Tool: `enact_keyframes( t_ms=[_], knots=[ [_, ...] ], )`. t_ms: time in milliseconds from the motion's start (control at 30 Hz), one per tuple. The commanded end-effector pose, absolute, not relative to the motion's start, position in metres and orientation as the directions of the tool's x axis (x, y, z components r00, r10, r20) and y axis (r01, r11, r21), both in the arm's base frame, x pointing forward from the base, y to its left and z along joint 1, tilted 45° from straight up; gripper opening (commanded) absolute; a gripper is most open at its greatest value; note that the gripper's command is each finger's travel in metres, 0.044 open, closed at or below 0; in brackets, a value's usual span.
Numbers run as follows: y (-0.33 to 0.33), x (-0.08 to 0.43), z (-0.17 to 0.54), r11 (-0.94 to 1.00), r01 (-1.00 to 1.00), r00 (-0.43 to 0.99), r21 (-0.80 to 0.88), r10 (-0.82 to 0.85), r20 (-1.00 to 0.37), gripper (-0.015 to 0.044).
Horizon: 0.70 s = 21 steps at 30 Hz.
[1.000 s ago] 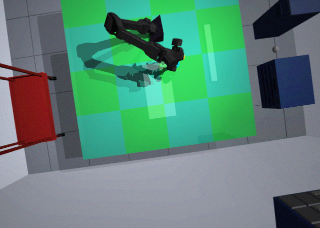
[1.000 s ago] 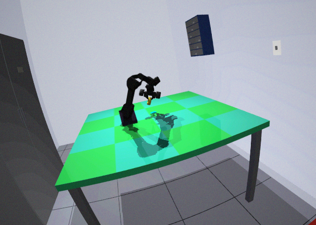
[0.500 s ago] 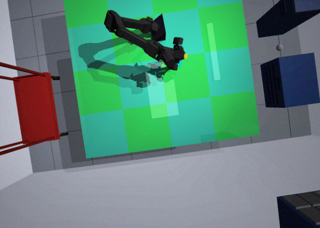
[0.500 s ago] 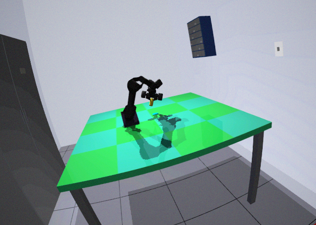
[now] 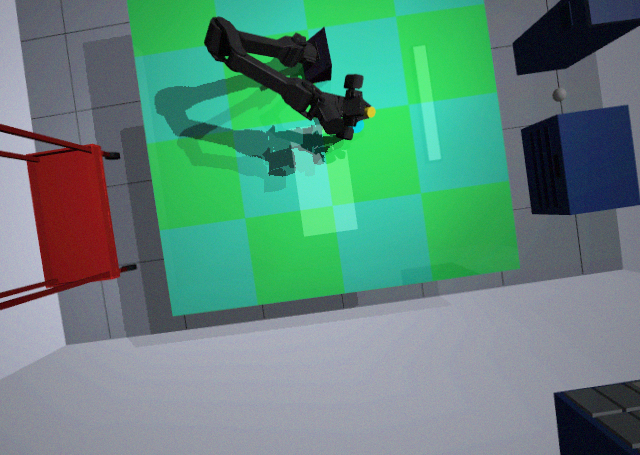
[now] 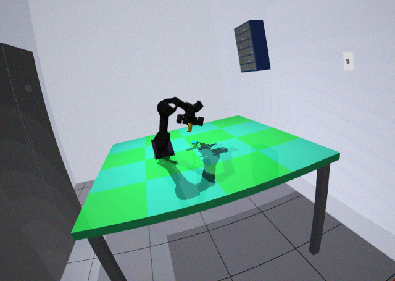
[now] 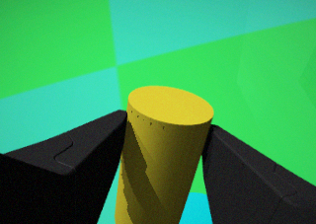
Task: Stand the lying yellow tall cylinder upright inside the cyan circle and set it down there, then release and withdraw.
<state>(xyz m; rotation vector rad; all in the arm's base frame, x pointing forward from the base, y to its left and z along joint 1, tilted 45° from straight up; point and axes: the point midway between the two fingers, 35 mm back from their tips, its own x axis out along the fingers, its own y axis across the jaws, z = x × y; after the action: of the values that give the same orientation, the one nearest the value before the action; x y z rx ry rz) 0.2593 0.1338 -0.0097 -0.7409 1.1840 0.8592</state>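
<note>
Pinching the yellow cylinder (image 5: 370,111) (image 6: 189,127) (image 7: 165,150) near-upright above the table (image 5: 382,243) (image 6: 178,217) (image 7: 54,32), the pincer (image 5: 363,110) (image 6: 189,123) (image 7: 166,128) must lower it towards the cyan circle (image 5: 359,126) (image 6: 194,142) (image 7: 196,209), below it and nearer the table's middle than its edges.

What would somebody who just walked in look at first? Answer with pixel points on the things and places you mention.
Probably the bright green and turquoise checkered table (image 5: 382,243) (image 6: 274,166) filling the middle. Next, the black robot arm (image 5: 268,75) (image 6: 163,121) on it, its jaws gripping a yellow cylinder (image 5: 370,111) (image 6: 189,127) (image 7: 165,150) above the tabletop. From the top, a red chair (image 5: 72,215) stands out at the left.

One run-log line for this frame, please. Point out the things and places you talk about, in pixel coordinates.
black parallel-jaw gripper (image 5: 368,111) (image 6: 189,123) (image 7: 166,128): shut on yellow tall cylinder (image 5: 370,111) (image 6: 189,127) (image 7: 163,160) | cylinder: held above table | flat cyan circle (image 5: 359,127) (image 6: 194,142) (image 7: 197,209): unoccupied
</note>
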Motion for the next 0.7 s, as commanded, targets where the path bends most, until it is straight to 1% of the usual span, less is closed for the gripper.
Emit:
enact_keyframes(
  t_ms=[0, 667],
  knots=[
    [0.1337, 0.2587, -0.0072, 0.478, -0.877, 0.169, -0.052, 0.206, -0.964, 0.0105],
    [0.1316, 0.258, -0.0008, 0.446, -0.891, 0.251, -0.089, 0.318, -0.914, 0.0105]
  ],
)
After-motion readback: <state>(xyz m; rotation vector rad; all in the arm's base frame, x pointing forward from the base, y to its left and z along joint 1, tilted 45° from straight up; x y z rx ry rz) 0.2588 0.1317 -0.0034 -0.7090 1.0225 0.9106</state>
